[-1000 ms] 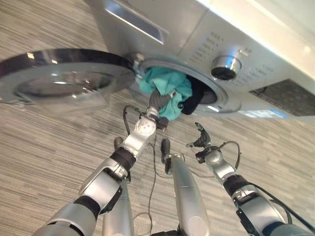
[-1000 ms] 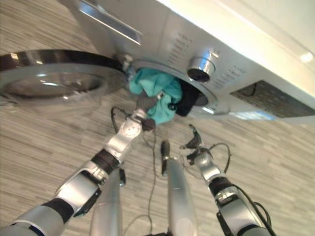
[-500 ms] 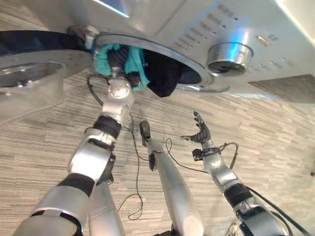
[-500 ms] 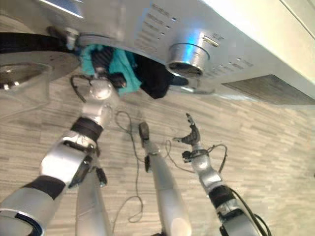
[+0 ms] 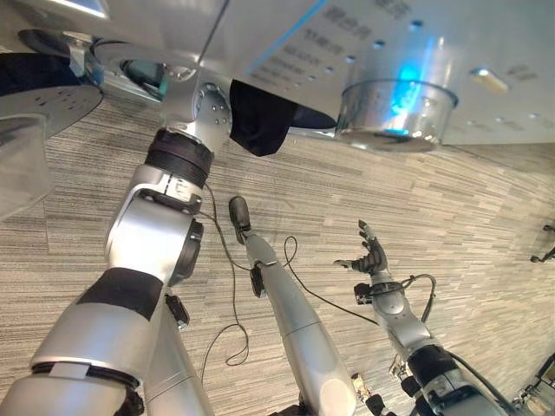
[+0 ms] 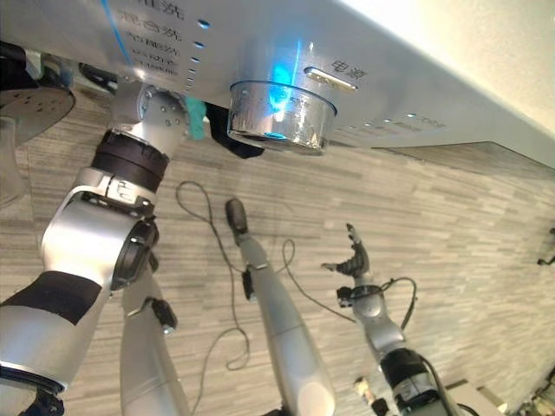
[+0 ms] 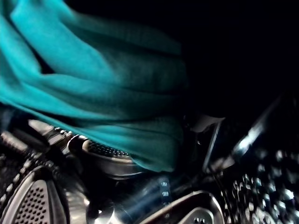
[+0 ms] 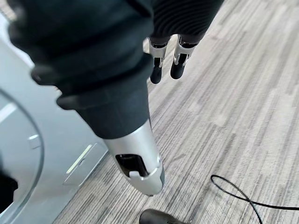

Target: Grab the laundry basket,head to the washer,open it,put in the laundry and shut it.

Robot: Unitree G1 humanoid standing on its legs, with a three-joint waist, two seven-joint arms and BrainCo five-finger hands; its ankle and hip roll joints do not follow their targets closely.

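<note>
washer door (image 5: 35,82) swung open at far left. left arm reaches into the washer (image 5: 286,35) drum, hand hidden inside, fingers can't be told. teal laundry (image 7: 93,93) lies in the drum; a dark garment (image 5: 260,126) hangs over the opening's rim. right hand (image 5: 371,258) hovers over the floor (image 5: 468,208), fingers spread, holding nothing.

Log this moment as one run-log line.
phase: loading | left arm: reaching into washer drum | teal cloth: inside drum | black garment: hanging over rim | right hand: open, idle

The left arm stretches to the frame's upper left, its hand hidden, while the right hand (image 5: 371,258) hovers lower right, fingers (image 8: 179,60) loosely spread.
</note>
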